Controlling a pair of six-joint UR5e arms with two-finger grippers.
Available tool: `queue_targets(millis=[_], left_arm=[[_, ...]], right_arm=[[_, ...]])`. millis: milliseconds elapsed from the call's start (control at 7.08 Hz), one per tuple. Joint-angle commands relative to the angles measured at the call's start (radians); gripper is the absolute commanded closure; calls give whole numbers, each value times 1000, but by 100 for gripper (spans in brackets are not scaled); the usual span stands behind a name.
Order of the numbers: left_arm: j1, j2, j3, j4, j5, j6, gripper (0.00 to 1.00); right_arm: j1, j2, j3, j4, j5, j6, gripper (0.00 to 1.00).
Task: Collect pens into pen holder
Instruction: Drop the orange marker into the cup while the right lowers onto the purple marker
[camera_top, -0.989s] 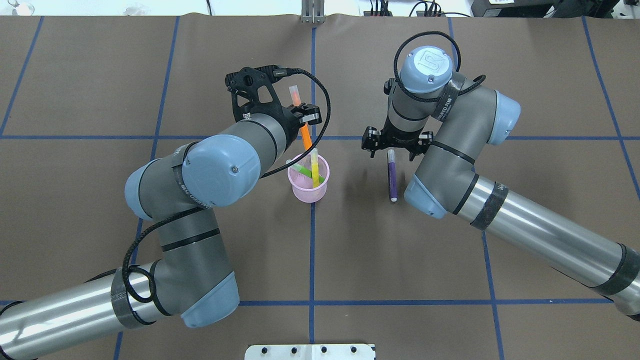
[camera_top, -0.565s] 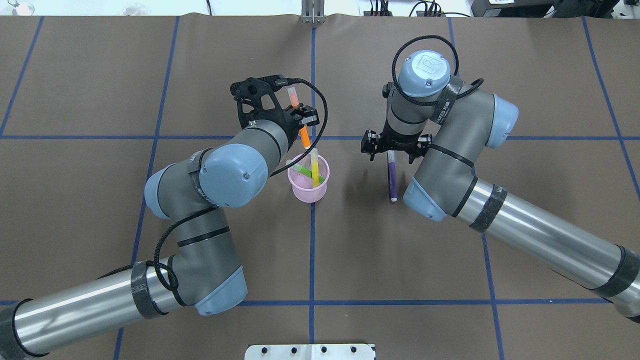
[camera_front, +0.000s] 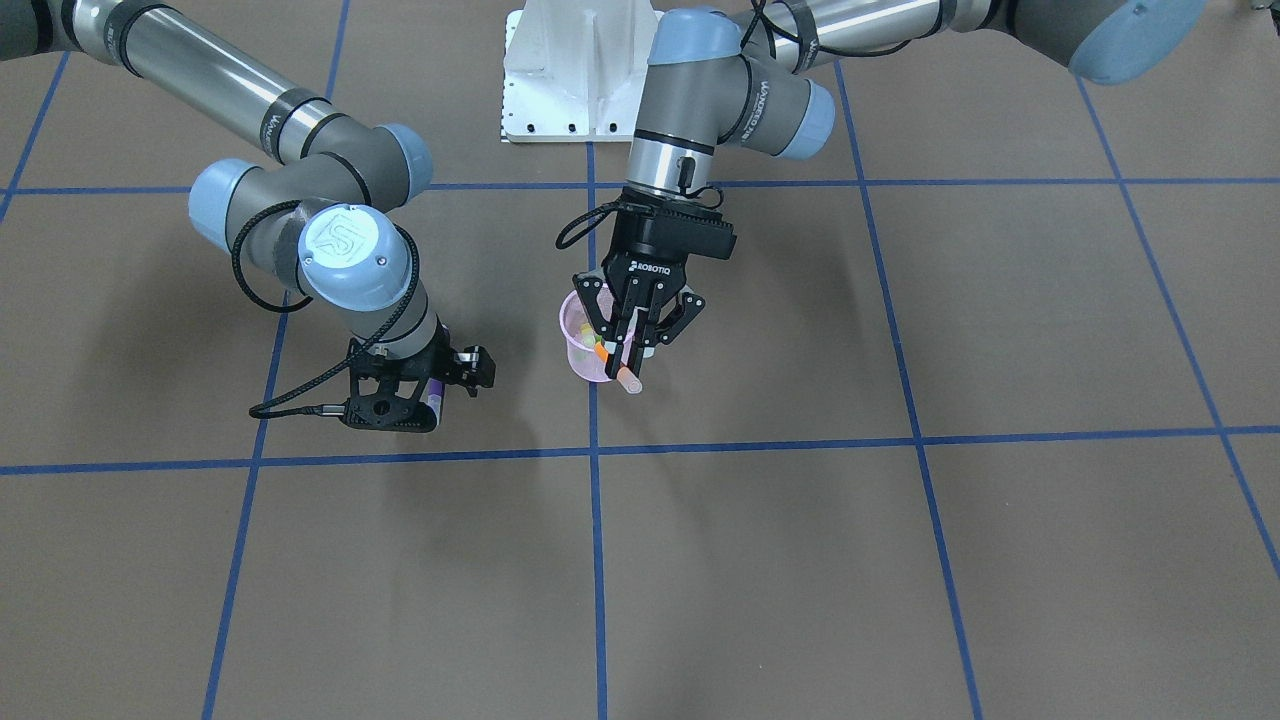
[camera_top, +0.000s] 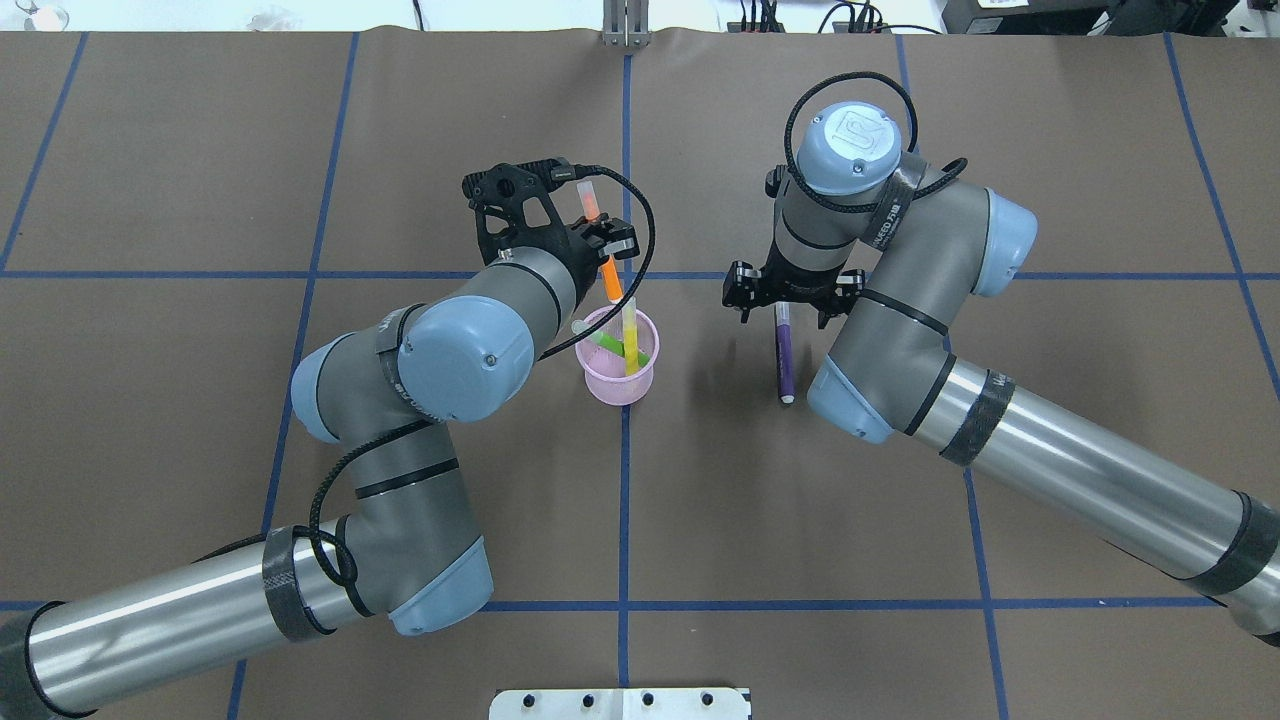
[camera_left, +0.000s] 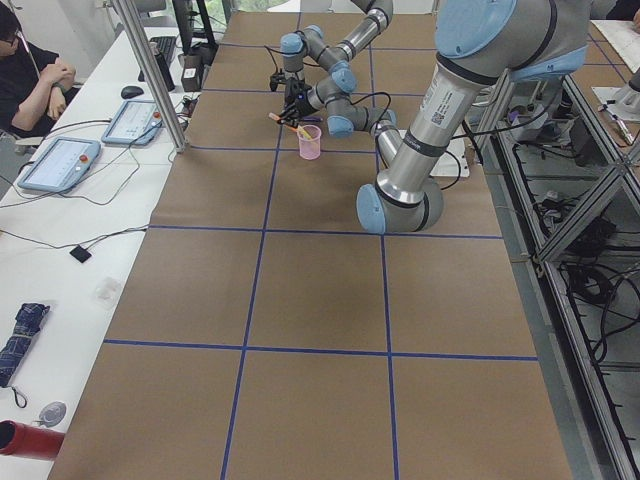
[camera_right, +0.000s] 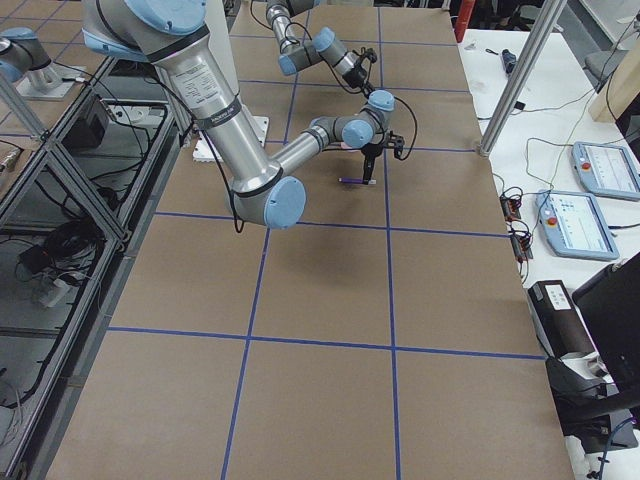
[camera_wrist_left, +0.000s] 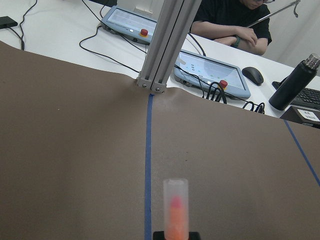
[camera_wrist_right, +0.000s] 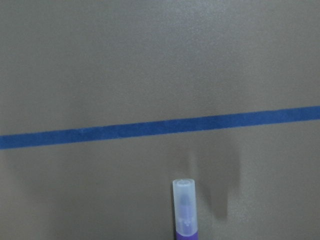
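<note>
With left claw (camera_front: 625, 350), grips slim orange pen (camera_top: 610, 275), slanted at rim of small pink plastic cup (camera_top: 615, 385) holding green (camera_top: 605, 342) and yellow pens (camera_top: 630, 340). With right claw (camera_top: 784, 300), reaches down over slim purple pen (camera_top: 785, 355) lying flat on brown bench (camera_top: 800, 520); still open.

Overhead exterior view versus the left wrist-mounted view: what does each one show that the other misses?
Only the overhead: the pink pen holder with the green pen and yellow pen inside, and the purple pen. Only the wrist view: a seated person and a black bottle in the background. Both: the orange pen and a blue tape line.
</note>
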Motion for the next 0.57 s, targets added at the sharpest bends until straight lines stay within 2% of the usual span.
queue_targets(millis=[0, 424], left_arm=[[5, 3, -5, -1, 9, -1, 100], [65, 16, -5, -1, 46, -3, 100]], right_arm=[[0, 2, 3, 1, 2, 3, 1], [2, 3, 4, 3, 5, 3, 1]])
